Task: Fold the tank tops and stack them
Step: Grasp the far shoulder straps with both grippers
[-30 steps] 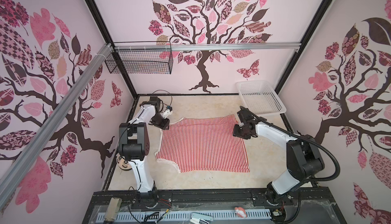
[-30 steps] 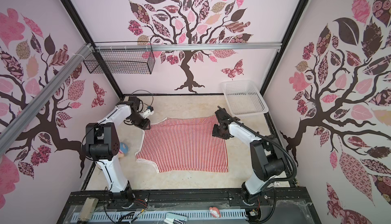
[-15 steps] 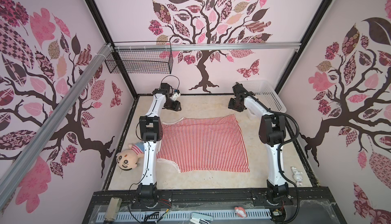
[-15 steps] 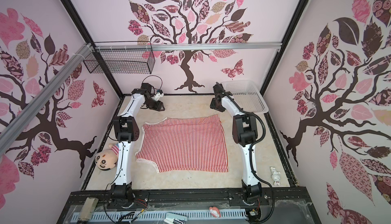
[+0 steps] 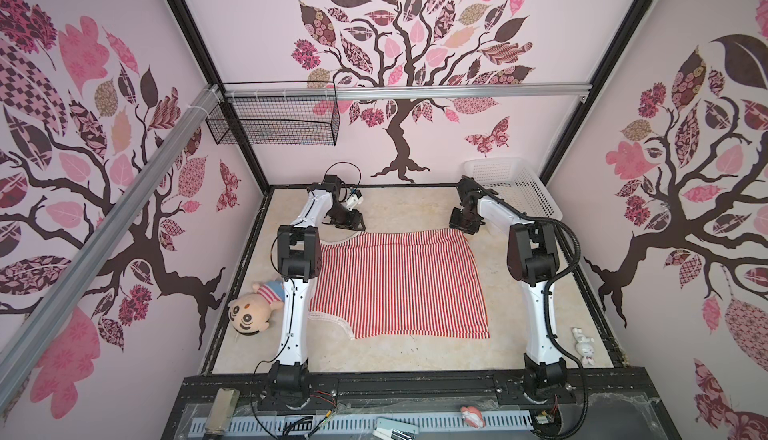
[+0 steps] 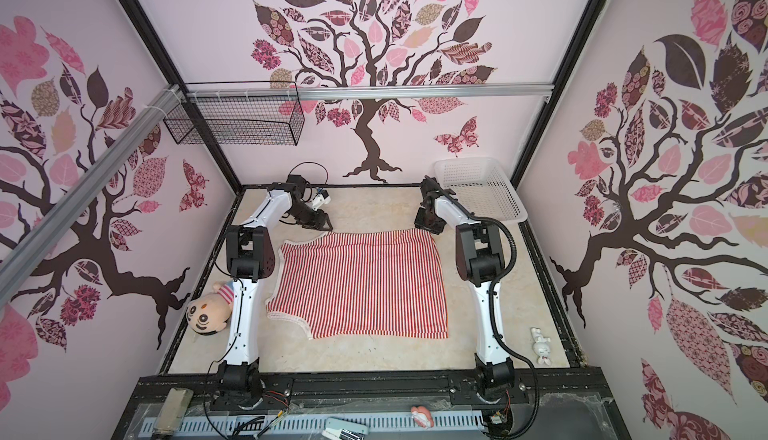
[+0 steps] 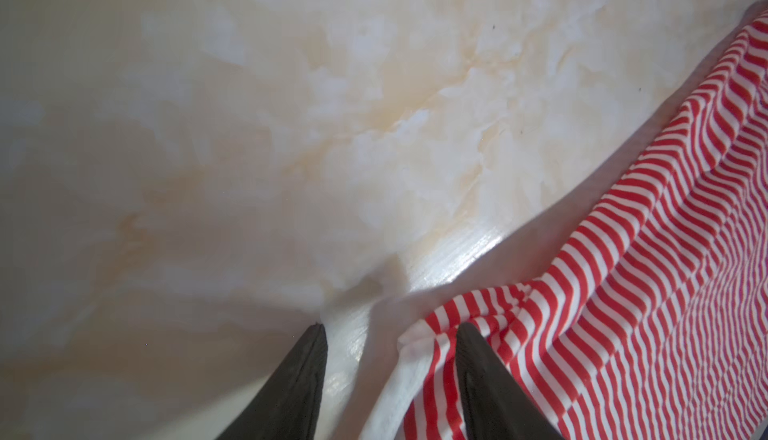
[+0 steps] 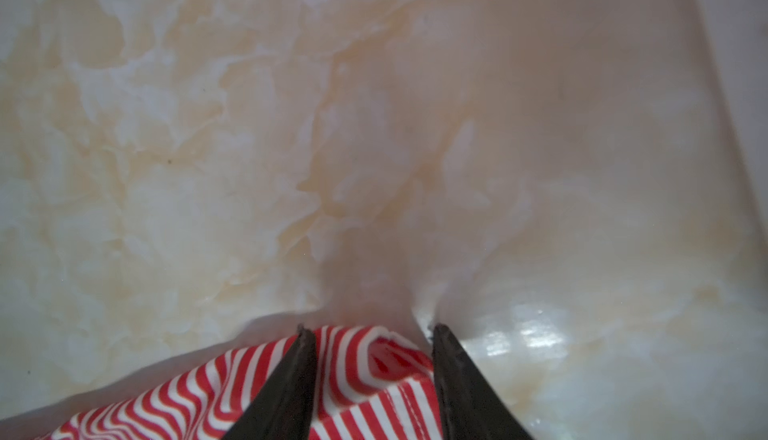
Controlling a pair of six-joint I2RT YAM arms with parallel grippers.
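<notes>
While striped knit tank top [image 5: 399,284] lies flat, L claw [image 7: 390,334] & R claw [image 8: 370,329] gape, released.

The whole scene is seen from high above in both top views — the table [image 5: 415,354], the walls and both arms are shared. The left wrist view is set very close to the table, and a corner of the tank top [image 7: 623,292] is seen. The right wrist view is just as close — another corner is seen there.
</notes>
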